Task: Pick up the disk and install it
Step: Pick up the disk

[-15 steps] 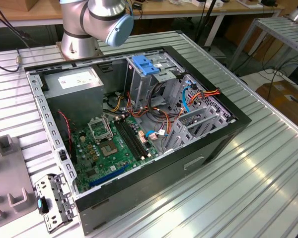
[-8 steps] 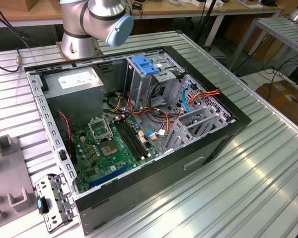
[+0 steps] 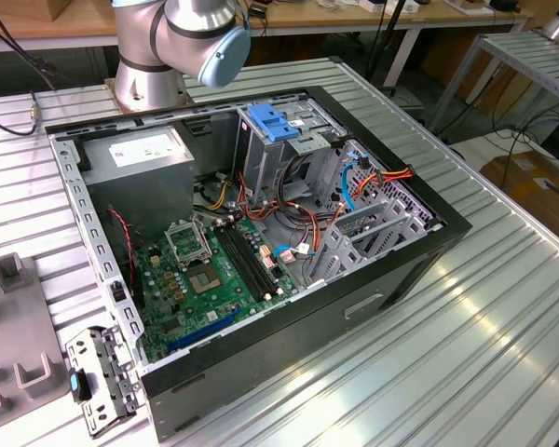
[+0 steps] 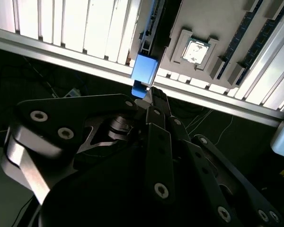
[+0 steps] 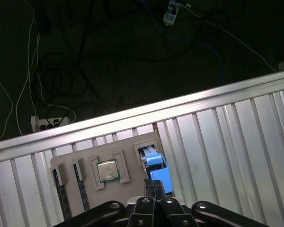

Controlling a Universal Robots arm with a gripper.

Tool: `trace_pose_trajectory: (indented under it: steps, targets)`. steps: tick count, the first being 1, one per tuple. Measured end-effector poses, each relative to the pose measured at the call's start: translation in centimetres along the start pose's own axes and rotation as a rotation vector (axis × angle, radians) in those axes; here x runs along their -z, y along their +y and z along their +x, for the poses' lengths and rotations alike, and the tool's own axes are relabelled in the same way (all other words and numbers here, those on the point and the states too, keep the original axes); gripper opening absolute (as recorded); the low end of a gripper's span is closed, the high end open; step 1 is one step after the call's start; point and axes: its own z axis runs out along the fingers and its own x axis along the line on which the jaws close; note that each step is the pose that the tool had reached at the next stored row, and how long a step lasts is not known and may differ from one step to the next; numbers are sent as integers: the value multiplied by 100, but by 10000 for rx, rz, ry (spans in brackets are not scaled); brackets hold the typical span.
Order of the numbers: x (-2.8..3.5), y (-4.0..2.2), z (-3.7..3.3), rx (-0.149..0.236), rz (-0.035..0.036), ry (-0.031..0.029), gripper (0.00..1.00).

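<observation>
The disk (image 3: 101, 380) lies outside the exterior view, beside a grey fixture (image 3: 14, 326); a bright blue rail shows on its edge. In both wrist views the disk (image 5: 159, 173) (image 4: 144, 71) sits at one end of that fixture, just past my fingertips as seen from above. My gripper (image 5: 154, 185) (image 4: 152, 94) hangs over it, shut, with nothing between its fingers. I cannot tell how much height separates them. The open computer case (image 3: 429, 237) lies on its side mid-table, its drive cage (image 3: 293, 149) at the far end.
The fixture (image 5: 85, 158) also holds a processor chip (image 5: 107, 170) and memory sticks (image 5: 58, 177). A paler blue slotted bracket (image 3: 273, 123) tops the drive cage. Orange and blue cables (image 3: 354, 182) cross the case interior. The arm's base (image 3: 144, 79) stands behind the case. The table edge (image 5: 132, 116) runs close to the fixture.
</observation>
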Motion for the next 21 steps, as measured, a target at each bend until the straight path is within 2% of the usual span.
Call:
trace_pose_trajectory:
  steps: [12, 14, 17, 19, 21]
  targets:
    - [0, 0, 0, 57, 0, 3, 11]
    - [0, 0, 0, 370, -2, 17, 11]
    - [0, 0, 0, 1338, -9, 60, 11]
    - [0, 0, 0, 1812, -11, 81, 11]
    - [0, 0, 0, 1872, -12, 85, 11]
